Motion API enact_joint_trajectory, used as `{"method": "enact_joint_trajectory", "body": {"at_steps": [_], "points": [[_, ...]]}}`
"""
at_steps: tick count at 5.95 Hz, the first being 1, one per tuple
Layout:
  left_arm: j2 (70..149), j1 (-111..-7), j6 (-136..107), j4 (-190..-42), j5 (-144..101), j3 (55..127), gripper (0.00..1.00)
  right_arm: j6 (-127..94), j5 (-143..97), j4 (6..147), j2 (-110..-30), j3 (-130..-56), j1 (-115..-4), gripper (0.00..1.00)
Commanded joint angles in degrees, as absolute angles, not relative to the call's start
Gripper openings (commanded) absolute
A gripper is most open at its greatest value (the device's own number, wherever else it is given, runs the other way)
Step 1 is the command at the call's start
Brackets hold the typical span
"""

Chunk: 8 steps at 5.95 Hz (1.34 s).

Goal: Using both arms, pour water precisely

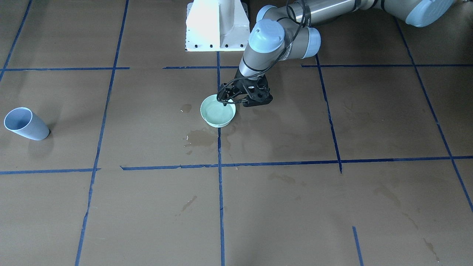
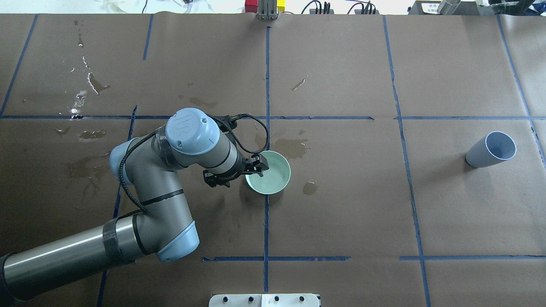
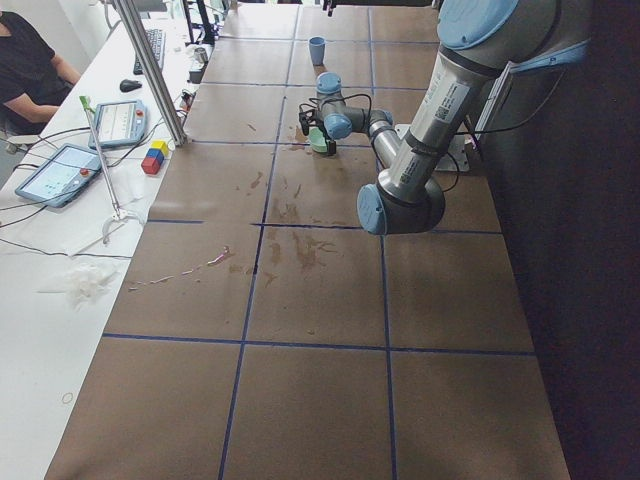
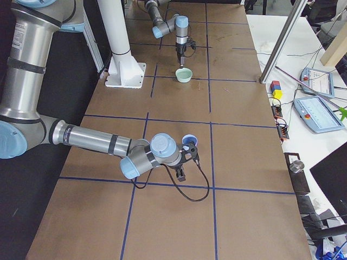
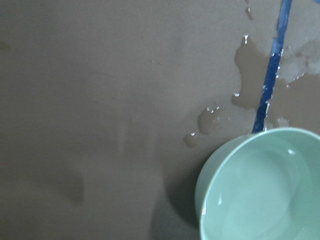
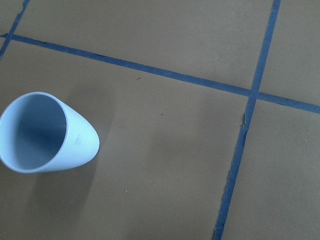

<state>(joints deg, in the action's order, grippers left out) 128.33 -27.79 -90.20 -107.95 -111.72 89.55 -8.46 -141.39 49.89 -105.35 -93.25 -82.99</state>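
The left tool (image 2: 257, 164) hangs tip-down at the rim of the one mint-green bowl (image 2: 273, 175), its fingers over the rim's nearest edge; they are open and do not pinch it; the right tool (image 4: 190, 151) shows only in the side view, just beside the one pale blue cup (image 2: 490, 149), its grip impossible to judge. The brown tabletop (image 2: 341, 204), gridded with blue tape (image 2: 265, 221), carries everything; two arms reach over it, the left arm (image 2: 149, 192) bent above the bowl, the right arm (image 4: 92, 142) stretched low toward the cup. The bowl sits at the left tool's tips and holds the water (image 5: 260, 195), a faint sheen; the cup stands well apart from that tool, beyond the bowl. Two wet patches (image 2: 292, 147) lie just beside the bowl, on its side away from the tool.
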Motion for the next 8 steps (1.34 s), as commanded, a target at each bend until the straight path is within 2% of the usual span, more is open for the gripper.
{"method": "enact_joint_trajectory", "body": {"at_steps": [1, 3, 4, 5, 6, 7, 8], "points": [[129.6, -27.9, -91.1, -109.6, -111.7, 87.0, 0.86, -5.5, -143.0, 51.3, -105.1, -93.3, -83.1, 1.00], [129.6, -27.9, -90.9, -109.7, -111.7, 86.6, 0.43, -5.5, -143.2, 51.2, -105.1, -93.7, -84.6, 1.00], [129.5, -27.8, -89.5, -109.7, -111.7, 86.4, 0.28, -5.5, -143.3, 51.3, -105.1, -93.7, -84.6, 1.00], [129.3, -27.9, -89.0, -109.8, -111.7, 86.6, 0.06, -5.5, -143.3, 51.2, -105.1, -93.8, -84.5, 1.00], [129.2, -28.0, -88.9, -109.6, -111.8, 87.2, 0.00, -5.5, -143.3, 51.2, -105.1, -93.7, -84.5, 1.00], [128.7, -30.0, -88.9, -109.2, -112.9, 89.3, 0.00, -5.5, -143.3, 51.3, -105.1, -93.7, -84.5, 1.00], [125.0, -31.2, -88.9, -109.2, -114.9, 93.5, 0.00, -5.5, -143.3, 51.3, -105.1, -93.7, -84.4, 1.00]]}}
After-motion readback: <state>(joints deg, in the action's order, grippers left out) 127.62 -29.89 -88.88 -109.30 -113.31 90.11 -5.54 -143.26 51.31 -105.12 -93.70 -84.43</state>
